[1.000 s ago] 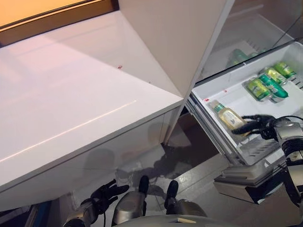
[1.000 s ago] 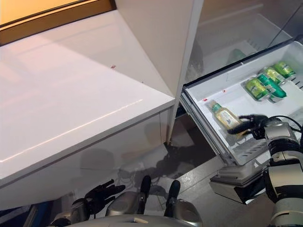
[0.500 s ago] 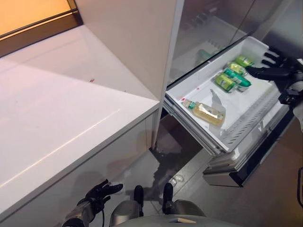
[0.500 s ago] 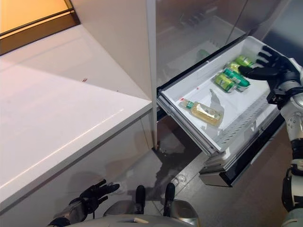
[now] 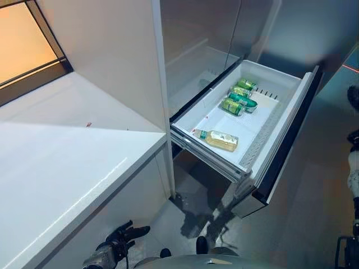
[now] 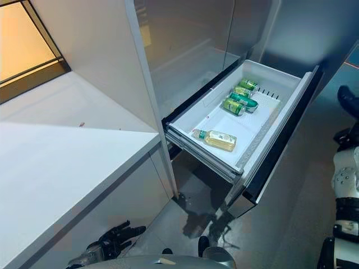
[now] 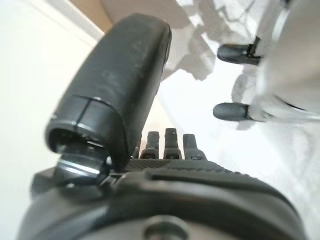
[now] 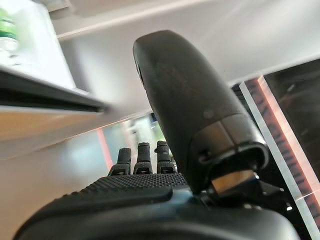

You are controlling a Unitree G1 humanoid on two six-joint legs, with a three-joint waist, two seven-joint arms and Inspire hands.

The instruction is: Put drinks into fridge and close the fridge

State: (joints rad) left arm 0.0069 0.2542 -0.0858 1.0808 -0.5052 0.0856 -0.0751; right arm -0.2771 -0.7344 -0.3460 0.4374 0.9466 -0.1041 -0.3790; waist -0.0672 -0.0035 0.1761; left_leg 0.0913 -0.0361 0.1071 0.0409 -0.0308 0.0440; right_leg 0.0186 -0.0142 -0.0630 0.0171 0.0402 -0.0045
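Observation:
The white fridge drawer point(image 5: 273, 120) stands pulled out. A bottle point(image 5: 219, 139) with a green cap and a yellowish drink lies on its side near the drawer's front. Green cans point(image 5: 238, 101) lie together further back. My right hand point(image 8: 165, 150) is open and empty, its fingers straight; it shows dark at the right edge of the right eye view point(image 6: 349, 102), away from the drawer. My left hand point(image 5: 116, 250) hangs low by the floor, open and empty, as the left wrist view point(image 7: 167, 145) also shows.
A white counter point(image 5: 67, 168) runs along the left, ending at a tall white panel point(image 5: 112, 56) beside the fridge. The drawer's dark front panel point(image 5: 289, 143) juts out to the right. Grey floor point(image 5: 314, 213) lies below and to the right of the drawer.
My right hand has let go of the bottle and drawn back from the drawer to the right. The bottle stays lying in the drawer. The whole picture has shifted, so the camera has moved.

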